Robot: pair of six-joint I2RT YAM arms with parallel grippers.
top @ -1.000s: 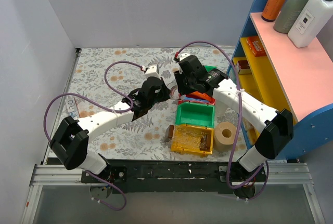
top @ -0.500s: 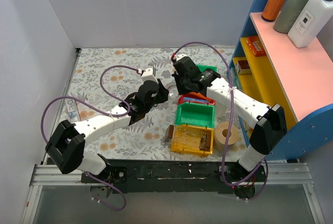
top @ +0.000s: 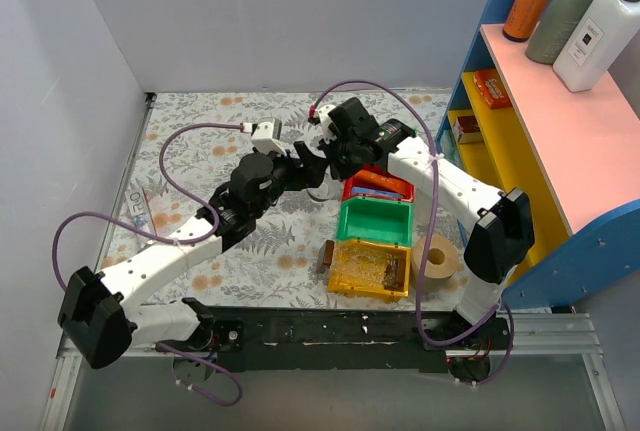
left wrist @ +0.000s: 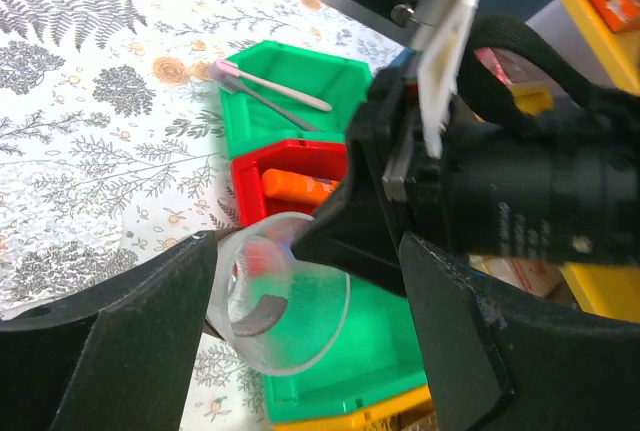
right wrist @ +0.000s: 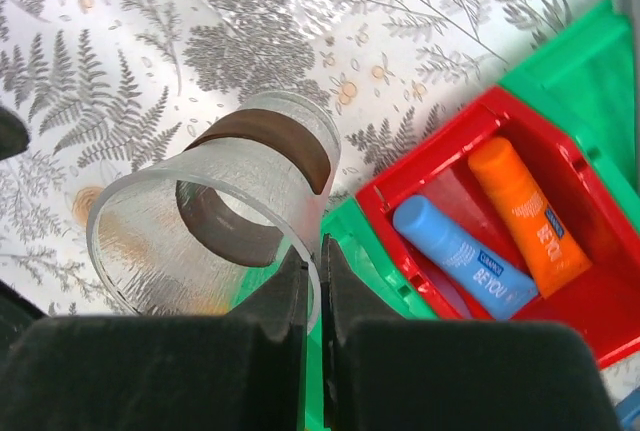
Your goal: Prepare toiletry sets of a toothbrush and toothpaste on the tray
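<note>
A clear plastic cup (right wrist: 200, 221) with a dark brown band hangs above the bins. My right gripper (right wrist: 322, 281) is shut on its rim. In the left wrist view my left gripper (left wrist: 300, 341) stands open, one finger on each side of the cup (left wrist: 285, 296). Its left finger is close against the cup wall and its right finger stands apart. In the top view the two grippers, left (top: 303, 166) and right (top: 337, 163), meet near the table's middle. A blue toothpaste (right wrist: 460, 251) lies beside an orange tube (right wrist: 530, 216) in the red bin (right wrist: 425, 166). A pink-headed toothbrush (left wrist: 270, 86) lies in the far green bin (left wrist: 300, 61). I cannot make out the tray.
A red bin (top: 378, 191), a green bin (top: 375, 221) and a yellow bin (top: 370, 269) stand in a row right of centre. A paper roll (top: 435, 256) stands next to them. A blue shelf unit (top: 540, 141) with bottles on top closes the right side. White walls stand left and behind.
My right gripper has shut on the cup's rim and my left gripper has opened around the cup. My left gripper has risen and my right gripper has moved slightly left.
</note>
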